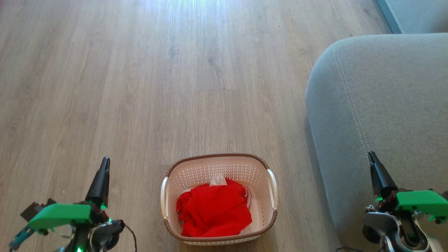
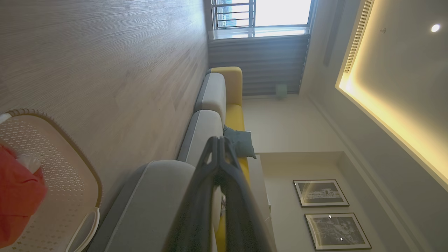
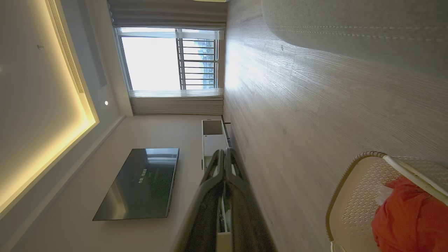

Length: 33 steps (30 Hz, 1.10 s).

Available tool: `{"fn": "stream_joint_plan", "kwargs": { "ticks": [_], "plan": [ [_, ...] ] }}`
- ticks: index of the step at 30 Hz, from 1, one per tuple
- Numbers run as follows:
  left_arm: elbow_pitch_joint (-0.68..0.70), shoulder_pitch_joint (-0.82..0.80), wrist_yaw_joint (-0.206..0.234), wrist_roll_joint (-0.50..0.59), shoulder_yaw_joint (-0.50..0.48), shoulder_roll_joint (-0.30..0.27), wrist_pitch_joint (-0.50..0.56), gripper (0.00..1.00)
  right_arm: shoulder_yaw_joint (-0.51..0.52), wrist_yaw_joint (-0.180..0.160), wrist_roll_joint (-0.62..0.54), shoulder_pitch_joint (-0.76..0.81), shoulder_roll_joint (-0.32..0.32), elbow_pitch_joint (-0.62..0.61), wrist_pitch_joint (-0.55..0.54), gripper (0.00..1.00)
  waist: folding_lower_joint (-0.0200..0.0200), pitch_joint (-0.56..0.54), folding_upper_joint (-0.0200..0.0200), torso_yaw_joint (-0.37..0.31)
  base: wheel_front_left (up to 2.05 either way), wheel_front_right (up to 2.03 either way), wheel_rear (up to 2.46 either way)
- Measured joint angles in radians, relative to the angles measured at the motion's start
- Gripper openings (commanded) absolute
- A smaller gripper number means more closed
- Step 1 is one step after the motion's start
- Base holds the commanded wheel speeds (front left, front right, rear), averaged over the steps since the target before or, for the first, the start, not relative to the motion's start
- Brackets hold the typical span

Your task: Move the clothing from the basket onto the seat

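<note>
The red clothing (image 1: 213, 210) lies bunched in the cream basket (image 1: 271, 224), which stands on the wood floor at bottom centre of the head view. The grey seat (image 1: 381, 105) with pale stitching fills the right side, close to the basket. My left gripper (image 1: 105, 161) is shut and empty at lower left, well left of the basket. My right gripper (image 1: 371, 155) is shut and empty over the seat's near part. The left wrist view has the basket (image 2: 70, 196), clothing (image 2: 17, 199) and seat (image 2: 150, 203). The right wrist view has the basket (image 3: 353, 206), clothing (image 3: 413, 220) and seat (image 3: 350, 21).
Wood floor (image 1: 175, 77) spreads wide beyond and left of the basket. A second grey cushion (image 1: 416, 14) sits at the far right. The wrist views show a yellow and grey sofa (image 2: 231, 94), a wall television (image 3: 140, 182) and a bright window (image 3: 168, 59).
</note>
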<state>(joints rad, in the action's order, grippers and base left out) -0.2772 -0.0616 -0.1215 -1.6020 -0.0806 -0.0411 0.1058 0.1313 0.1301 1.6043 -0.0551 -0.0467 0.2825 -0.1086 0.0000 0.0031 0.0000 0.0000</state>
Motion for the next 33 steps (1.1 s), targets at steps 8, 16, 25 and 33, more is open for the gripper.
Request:
{"fn": "stream_joint_plan", "kwargs": {
  "ticks": [8, 16, 25, 33],
  "plan": [
    [-0.034, 0.014, 0.002, 0.000, 0.002, 0.003, -0.002, 1.00, -0.004, 0.000, 0.000, 0.014, 0.003, 0.035, 0.000, 1.00, 0.0000, 0.000, 0.0000, 0.000, 0.00, 0.00, 0.00],
    [-0.074, 0.062, 0.002, 0.002, 0.010, 0.008, -0.016, 1.00, -0.007, 0.000, -0.003, 0.062, 0.011, 0.075, 0.009, 1.00, 0.0000, -0.001, 0.0000, -0.002, 0.00, 0.00, 0.00],
    [-0.061, 0.062, 0.002, 0.018, 0.007, 0.008, -0.038, 1.00, -0.006, 0.000, -0.037, 0.060, 0.011, 0.065, 0.037, 1.00, 0.0000, -0.004, 0.0000, -0.005, 0.00, 0.00, 0.00],
    [-0.053, 0.062, 0.002, 0.066, -0.015, 0.008, -0.059, 1.00, 0.000, 0.000, -0.098, 0.059, 0.011, 0.061, 0.058, 1.00, 0.0000, -0.007, 0.0000, -0.007, 0.00, 0.00, 0.00]
  ]
}}
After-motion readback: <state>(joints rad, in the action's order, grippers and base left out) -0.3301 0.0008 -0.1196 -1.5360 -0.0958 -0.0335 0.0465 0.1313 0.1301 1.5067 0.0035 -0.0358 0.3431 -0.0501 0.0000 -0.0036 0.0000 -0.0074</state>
